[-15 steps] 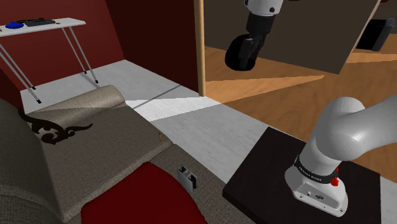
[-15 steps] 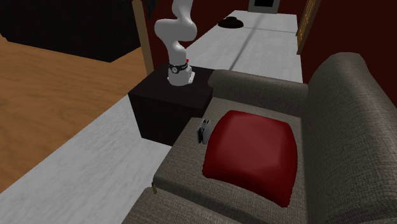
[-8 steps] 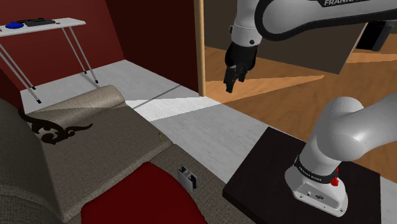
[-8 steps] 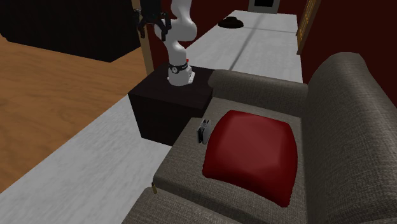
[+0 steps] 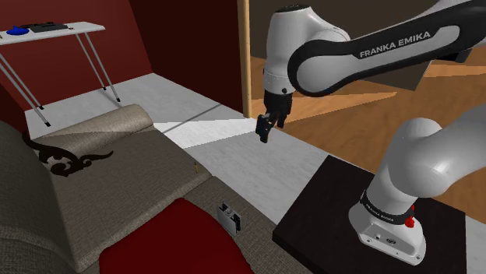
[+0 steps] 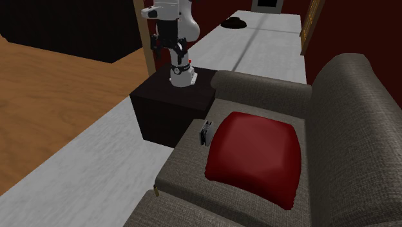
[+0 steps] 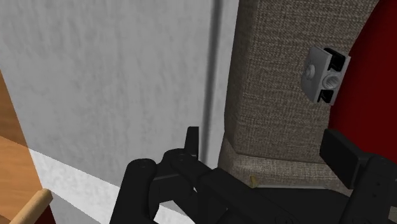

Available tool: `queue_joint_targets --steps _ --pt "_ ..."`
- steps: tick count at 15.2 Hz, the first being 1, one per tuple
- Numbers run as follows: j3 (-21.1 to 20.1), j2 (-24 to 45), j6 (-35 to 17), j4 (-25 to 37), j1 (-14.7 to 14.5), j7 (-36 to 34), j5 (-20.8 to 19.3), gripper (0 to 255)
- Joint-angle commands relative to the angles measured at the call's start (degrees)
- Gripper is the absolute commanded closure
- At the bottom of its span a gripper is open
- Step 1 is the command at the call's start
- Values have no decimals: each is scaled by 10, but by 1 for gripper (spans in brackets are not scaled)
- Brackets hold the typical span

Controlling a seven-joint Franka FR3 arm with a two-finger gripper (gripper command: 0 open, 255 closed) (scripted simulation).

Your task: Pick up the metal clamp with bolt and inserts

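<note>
The clamp [image 5: 228,216] is a small grey metal block with a bolt head and dark inserts. It lies on the brown sofa's seat [image 5: 261,251], right beside a red cushion [image 5: 167,241]. From the second exterior view the clamp [image 6: 206,132] sits near the seat's [image 6: 187,155] front edge, on the side toward the stand. My gripper [image 5: 263,132] hangs open in the air, well above the clamp and off toward the grey floor. In the wrist view the clamp [image 7: 325,75] lies ahead of the gripper [image 7: 266,149], past one finger, and nothing is between the fingers.
The dark box stand [image 5: 335,210] butts against the sofa's end. A wooden post [image 5: 244,54] rises just behind the gripper. A black ornament [image 5: 66,156] lies on the far sofa seat, and a thin-legged table [image 5: 51,31] stands beyond. Grey floor [image 5: 234,132] runs below the gripper.
The arm has swung down into the shoulder view. The gripper dropped from near the top edge, moving lower and toward the sofa. The clamp has stayed put.
</note>
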State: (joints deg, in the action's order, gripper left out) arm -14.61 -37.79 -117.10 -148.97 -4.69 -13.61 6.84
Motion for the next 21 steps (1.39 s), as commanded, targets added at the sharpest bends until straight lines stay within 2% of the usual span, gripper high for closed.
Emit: queue_joint_targets --steps 1,7,12,14,17,21 --pt "-20 32 -41 -10 -3 -20 8 0" --pt "-80 142 -147 -15 -7 -87 18 0" --pt "-132 255 -232 3 4 -161 -9 0" --pt "-150 305 -263 16 10 -199 -36 0" --pt "-168 384 -303 42 14 -269 -97 0" --pt "-156 493 -340 90 -10 -374 -200 0"
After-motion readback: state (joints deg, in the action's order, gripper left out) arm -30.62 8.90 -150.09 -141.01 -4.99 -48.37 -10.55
